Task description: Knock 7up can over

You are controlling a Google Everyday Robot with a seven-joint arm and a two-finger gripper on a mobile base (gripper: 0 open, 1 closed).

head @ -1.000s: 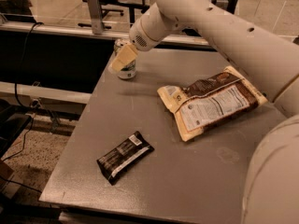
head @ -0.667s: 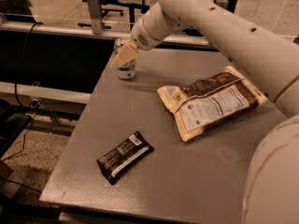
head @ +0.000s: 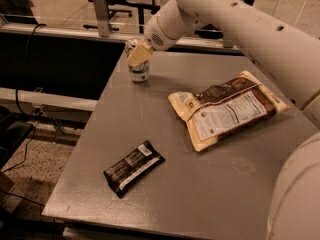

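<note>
Gripper (head: pixel 138 54) of the white robot arm (head: pixel 235 19) sits against the upper part of the 7up can (head: pixel 140 73) at the far left corner of a grey table (head: pixel 200 199). Its tan tip covers much of the can's side, and whether the jaws are open or closed cannot be told. The can stands upright; only its lower body with green print and a sliver of its silver top show. The lettering is too blurred to read. Smooth, rounded arm shells with small dark holes run off the top and right edges, and a bulky white section fills the lower right corner. Nearer the middle of the matte, faintly smudged tabletop lies a flat tan-and-brown bag (head: pixel 227 109) with a white printed panel, crinkled at its edges. A glossy black snack bar wrapper (head: pixel 133 167) lies well apart, towards the near left edge.
</note>
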